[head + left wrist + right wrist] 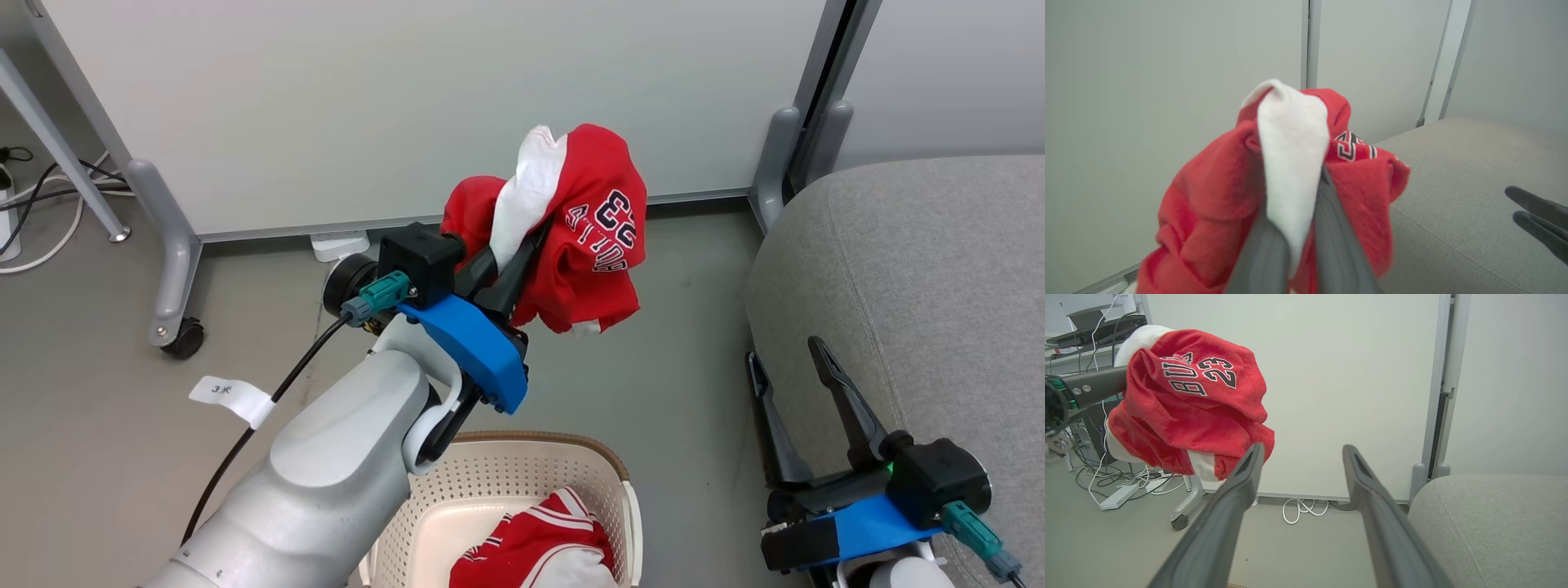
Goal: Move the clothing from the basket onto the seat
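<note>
1. The red garment (592, 237), with a white panel and the number 23, hangs bunched in the air over the floor (694, 384), beyond the basket (571, 445) and left of the sofa (922, 269); the left hand (526, 257) is clamped on its white fold.
2. A second red and white garment (539, 547) lies in the basket, below the left arm.
3. The right hand (785, 353) is spread wide and holds nothing, beside the sofa's near edge.

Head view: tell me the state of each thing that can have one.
left gripper, shut on the held garment.
held garment, bunched, hanging above the floor.
second garment, lying in the basket.
basket, upright, one garment inside.
right gripper, open, empty.
seat, no clothing on its visible part.
</note>
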Controlling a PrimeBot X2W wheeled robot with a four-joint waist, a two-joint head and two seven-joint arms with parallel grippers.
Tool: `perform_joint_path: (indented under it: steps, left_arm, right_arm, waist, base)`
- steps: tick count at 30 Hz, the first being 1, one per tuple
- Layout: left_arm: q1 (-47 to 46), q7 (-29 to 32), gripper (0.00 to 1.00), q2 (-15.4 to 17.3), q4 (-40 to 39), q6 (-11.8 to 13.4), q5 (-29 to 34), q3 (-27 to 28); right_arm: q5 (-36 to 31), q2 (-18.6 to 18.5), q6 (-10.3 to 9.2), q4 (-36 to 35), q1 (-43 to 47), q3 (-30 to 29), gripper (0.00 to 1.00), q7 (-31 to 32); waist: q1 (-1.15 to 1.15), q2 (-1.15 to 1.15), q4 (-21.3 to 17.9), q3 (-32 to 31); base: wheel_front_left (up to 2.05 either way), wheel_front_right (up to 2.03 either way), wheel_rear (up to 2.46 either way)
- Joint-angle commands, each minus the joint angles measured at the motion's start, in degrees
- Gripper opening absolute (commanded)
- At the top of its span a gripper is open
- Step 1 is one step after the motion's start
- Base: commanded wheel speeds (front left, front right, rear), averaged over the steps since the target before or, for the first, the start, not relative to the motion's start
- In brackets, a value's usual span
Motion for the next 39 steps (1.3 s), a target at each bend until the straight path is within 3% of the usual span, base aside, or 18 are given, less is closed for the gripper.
perform_joint_path:
  steps: [1, 11, 21, 30, 39]
  left_arm:
    - [0.56, 0.38, 0.00, 0.62, -1.19, 0.52, 0.02, -0.02]
    - [1.49, 1.73, 0.00, 1.57, -4.76, 1.91, -0.39, -0.44]
    - [1.22, 2.24, 0.00, 1.42, -6.38, 2.34, -0.30, -1.11]
    - [0.01, 2.34, 0.00, 0.28, -6.97, 1.99, 0.28, -2.10]
    - [-0.22, 2.07, 0.00, -1.08, -6.93, 1.69, 0.34, -3.20]
  right_arm:
    - [0.42, -0.16, 0.11, -0.11, 0.96, -0.03, 1.00, -0.18]
    - [-0.87, -0.16, 0.11, -0.01, -0.73, 1.86, 1.00, -0.18]
    - [-4.73, -0.16, 0.11, 2.65, -6.69, 9.66, 1.00, -0.18]
    - [-6.00, -0.64, 0.07, 12.26, -15.66, 16.66, 1.00, -0.11]
    - [-6.25, -0.14, 0.07, 19.50, -22.77, 18.28, 1.00, -0.12]
  waist:
    - [0.01, 0.00, 0.11, -0.10]
    - [0.01, 0.00, 0.59, -0.25]
    - [0.01, 0.00, 1.31, 0.26]
    - [0.01, 0.00, 2.63, 1.19]
    - [0.01, 0.00, 3.42, 2.02]
  base:
    - [0.00, 0.00, 0.00]
    - [0.00, 0.00, 0.00]
    - [0.00, 0.00, 0.00]
    - [0.00, 0.00, 0.00]
    - [0.00, 0.00, 0.00]
